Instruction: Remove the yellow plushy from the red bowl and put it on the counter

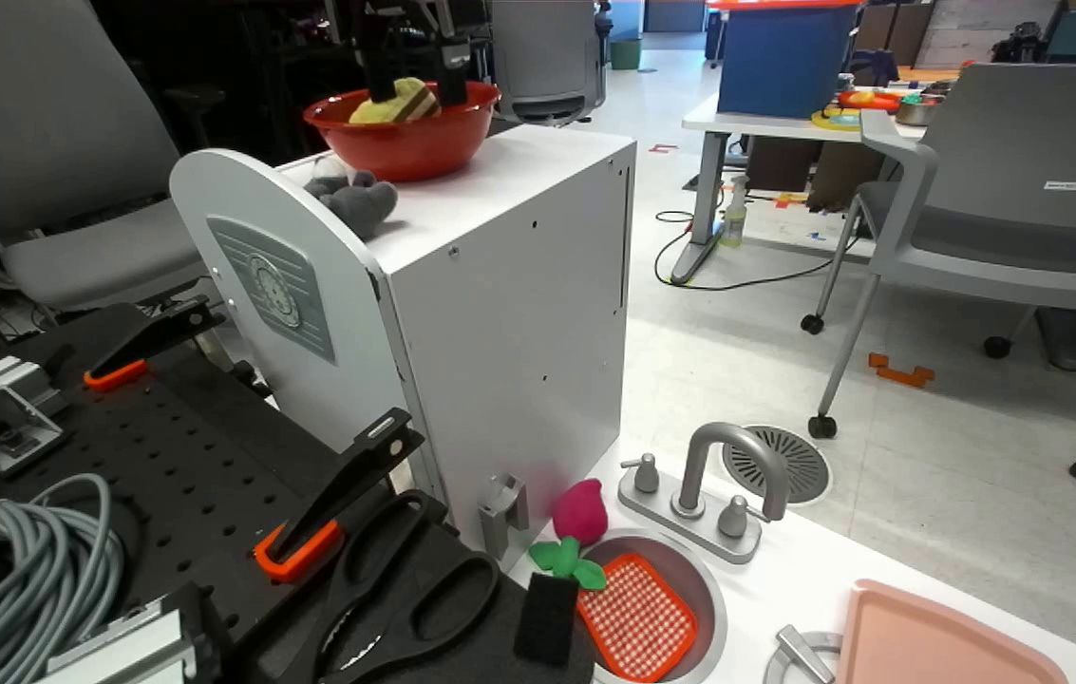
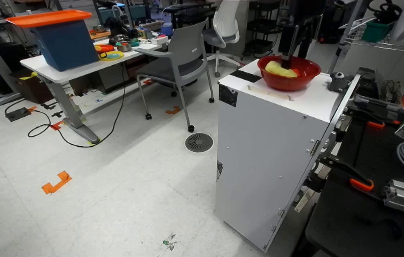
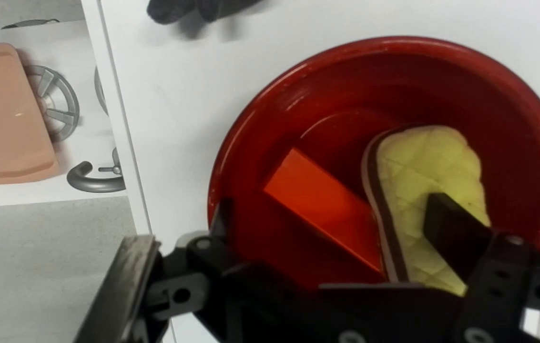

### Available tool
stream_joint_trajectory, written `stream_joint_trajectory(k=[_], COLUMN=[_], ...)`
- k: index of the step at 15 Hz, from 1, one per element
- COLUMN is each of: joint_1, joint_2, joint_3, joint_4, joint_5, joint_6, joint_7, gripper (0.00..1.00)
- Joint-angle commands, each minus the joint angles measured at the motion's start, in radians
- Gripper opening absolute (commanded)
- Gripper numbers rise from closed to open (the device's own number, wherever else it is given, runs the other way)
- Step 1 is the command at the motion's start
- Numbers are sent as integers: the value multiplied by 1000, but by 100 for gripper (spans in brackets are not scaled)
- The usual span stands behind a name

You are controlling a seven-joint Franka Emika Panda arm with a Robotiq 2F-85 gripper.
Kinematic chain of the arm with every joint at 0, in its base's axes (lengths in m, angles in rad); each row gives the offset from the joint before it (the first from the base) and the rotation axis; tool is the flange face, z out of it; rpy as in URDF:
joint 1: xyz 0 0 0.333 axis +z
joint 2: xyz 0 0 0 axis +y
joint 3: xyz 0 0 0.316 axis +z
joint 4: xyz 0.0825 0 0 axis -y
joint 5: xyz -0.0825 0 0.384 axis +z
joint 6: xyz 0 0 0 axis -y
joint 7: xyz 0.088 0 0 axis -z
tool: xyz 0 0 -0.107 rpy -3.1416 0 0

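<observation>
Nearest, a loop of gray cord point(image 1: 53, 570) lies on a dark table point(image 1: 205, 408) full of little holes. Next comes the low white counter point(image 1: 780, 575), with a silver tap point(image 1: 695, 465), a round sink point(image 1: 710, 608) and a pink tray point(image 1: 946, 646). A tall white box point(image 1: 519, 313) stands right beside it. On top sits a small gray toy point(image 1: 365, 201), and behind that is the red bowl point(image 1: 414, 152). The yellow plushy point(image 3: 412, 181) is inside the bowl, next to an orange block point(image 3: 322, 205). The black claw point(image 1: 417, 100) points down at them from above, and its two fingers are wide apart. In the wrist view one fingertip is over the plushy, but I can't tell if it touches. Far back, a blue tub point(image 1: 784, 62) with an orange top stands on a white desk point(image 1: 765, 125).
</observation>
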Motion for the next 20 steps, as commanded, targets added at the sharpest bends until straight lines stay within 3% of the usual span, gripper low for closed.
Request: stream_joint_trajectory(k=[1, 20], joint_1=[6, 53], joint_2=[9, 0], joint_3=[2, 5], joint_4=[28, 52], joint_5=[10, -74], joint_6=[-29, -54], joint_7=[-24, 15], gripper=[100, 100])
